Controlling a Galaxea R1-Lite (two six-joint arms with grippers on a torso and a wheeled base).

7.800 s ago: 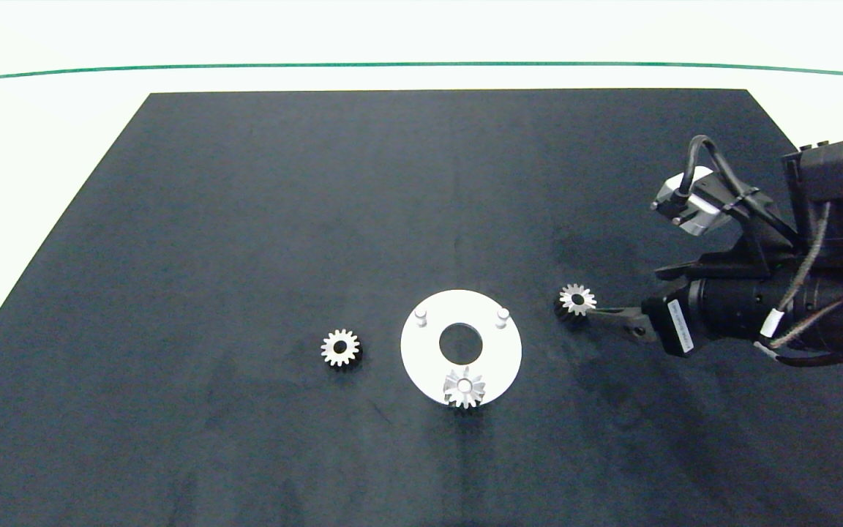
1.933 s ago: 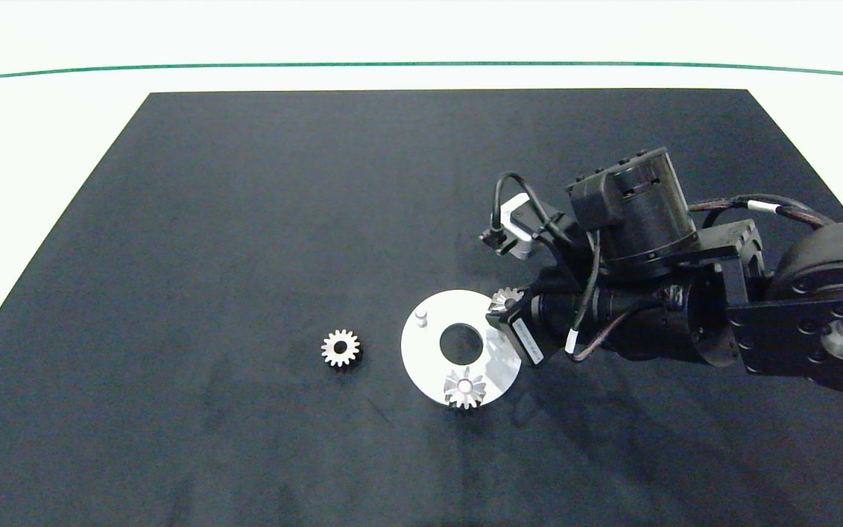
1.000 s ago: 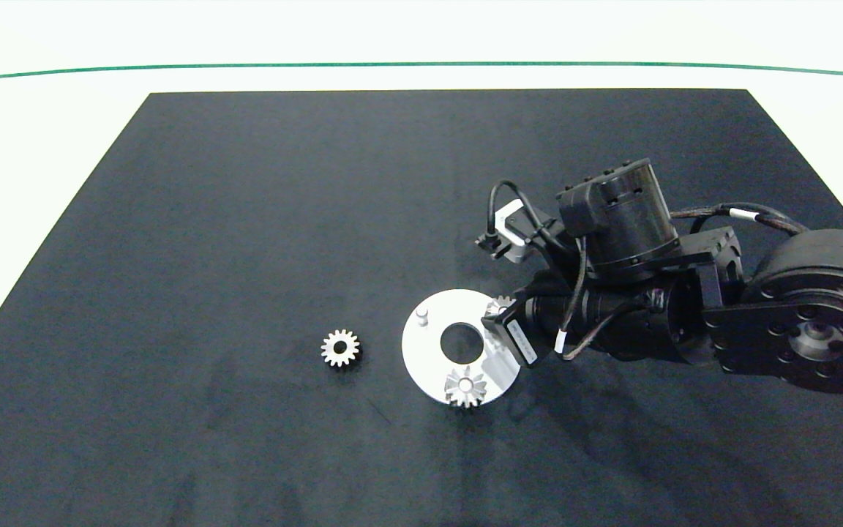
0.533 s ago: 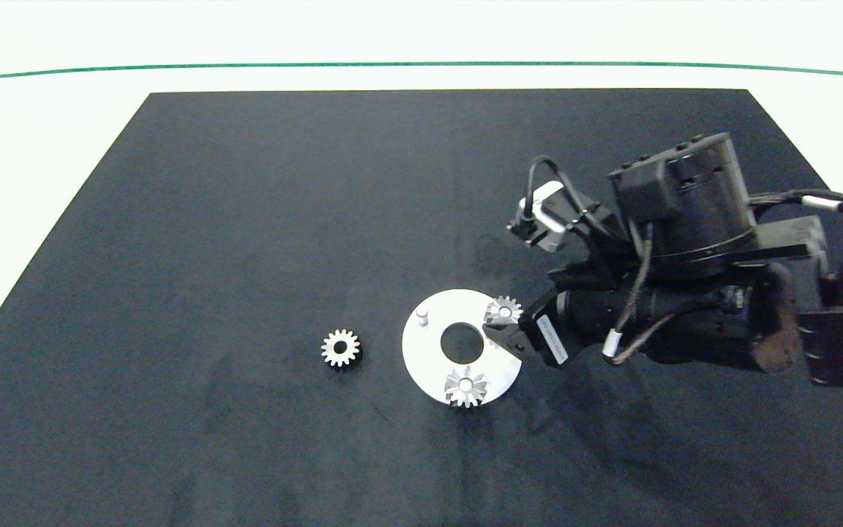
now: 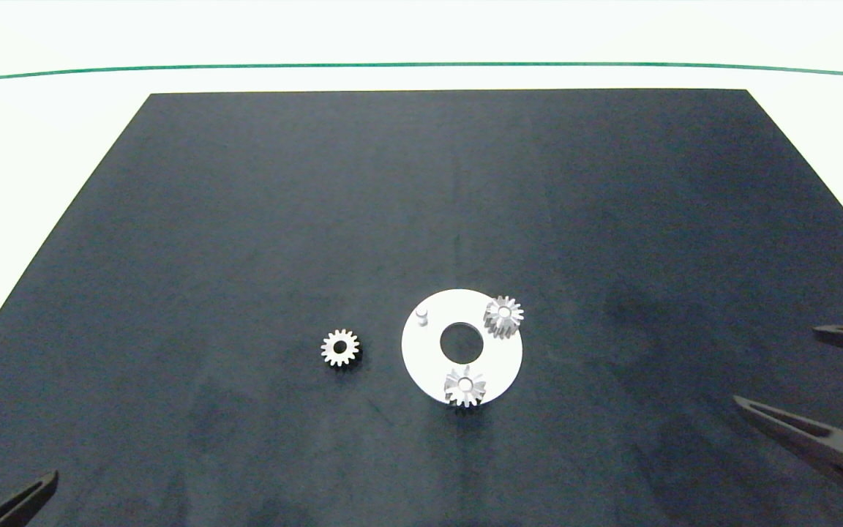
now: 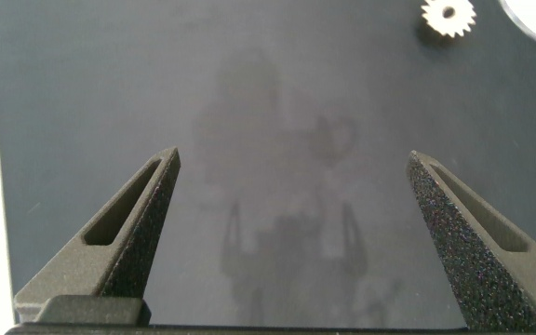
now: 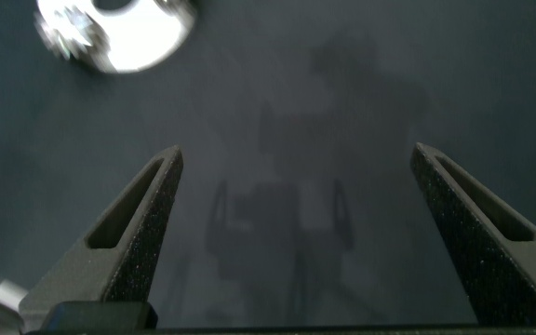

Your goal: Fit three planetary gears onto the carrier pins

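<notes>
The white carrier disc (image 5: 421, 359) lies on the black mat. One planetary gear (image 5: 503, 316) sits on its far-right pin, and a second gear (image 5: 465, 386) sits on the near pin. The far-left pin (image 5: 422, 316) is bare. A third gear (image 5: 340, 348) lies flat on the mat left of the disc. My right gripper (image 5: 776, 366) is open and empty by the right edge, well clear of the disc (image 7: 147, 37). My left gripper (image 6: 293, 156) is open and empty over the near-left mat, with the loose gear (image 6: 448, 14) far ahead of it.
The black mat (image 5: 246, 219) covers most of the white table (image 5: 41, 146). A green line (image 5: 421, 64) runs along the far side. One left finger (image 5: 19, 501) shows at the near-left corner.
My right gripper released the gear on the far-right pin and pulled back to the right edge. A left finger has come into view at the near-left corner.
</notes>
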